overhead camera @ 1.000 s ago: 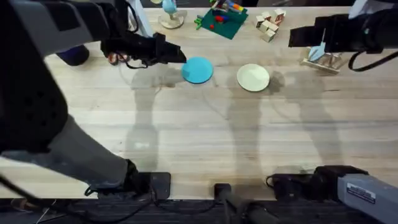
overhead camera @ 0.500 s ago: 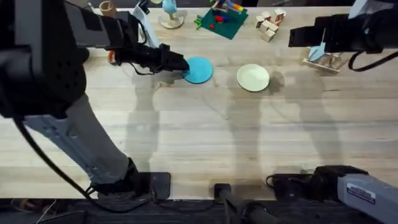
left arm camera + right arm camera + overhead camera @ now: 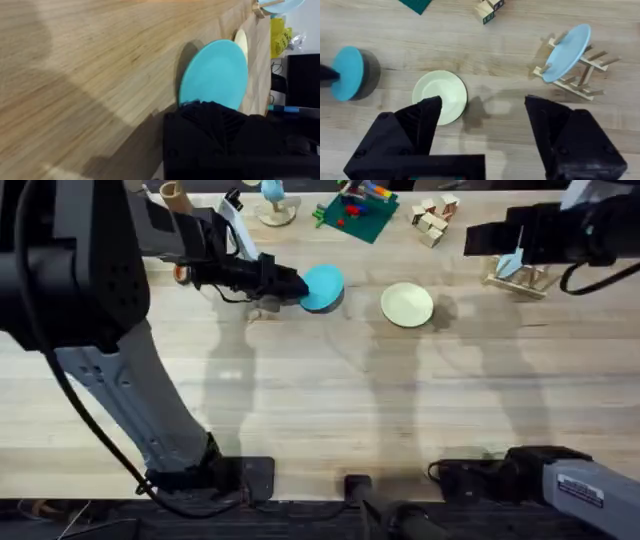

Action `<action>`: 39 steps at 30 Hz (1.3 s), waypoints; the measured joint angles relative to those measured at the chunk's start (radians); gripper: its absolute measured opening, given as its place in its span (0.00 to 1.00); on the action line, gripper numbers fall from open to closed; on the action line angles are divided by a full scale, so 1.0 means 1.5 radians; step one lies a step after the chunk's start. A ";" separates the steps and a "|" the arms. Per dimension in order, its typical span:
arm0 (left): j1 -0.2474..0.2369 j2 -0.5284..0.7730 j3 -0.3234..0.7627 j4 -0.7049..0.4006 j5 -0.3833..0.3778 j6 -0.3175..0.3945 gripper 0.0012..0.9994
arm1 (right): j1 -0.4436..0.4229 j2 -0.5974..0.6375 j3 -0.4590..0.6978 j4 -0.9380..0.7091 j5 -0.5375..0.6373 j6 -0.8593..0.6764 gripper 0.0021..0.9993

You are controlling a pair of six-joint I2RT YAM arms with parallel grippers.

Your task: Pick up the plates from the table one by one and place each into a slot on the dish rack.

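Note:
My left gripper is shut and presses down on the left rim of the turquoise plate, which is tilted up off the table. The left wrist view shows that plate pressed at its edge by my black fingers. In the right wrist view it casts a dark shadow beneath. The cream plate lies flat to its right. My right gripper hovers open above the dish rack, holding nothing. The dish rack stands at the far right with a light-blue plate in one slot.
A green board with colourful toys and a pile of small wooden blocks sit along the far edge. A small stand is behind the turquoise plate. The near half of the table is bare wood.
The left gripper has moved down onto the turquoise plate's rim and tipped it up. The right arm has stayed put.

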 joint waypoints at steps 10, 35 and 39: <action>0.000 0.000 0.000 0.000 0.000 0.000 0.04 | 0.001 0.000 0.000 0.003 -0.013 0.011 1.00; 0.000 0.000 0.000 0.000 0.000 0.000 0.04 | 0.192 0.302 0.003 0.322 -0.190 0.249 1.00; 0.000 0.000 0.000 -0.001 0.000 0.000 0.04 | 0.218 0.353 0.003 0.357 -0.192 0.298 1.00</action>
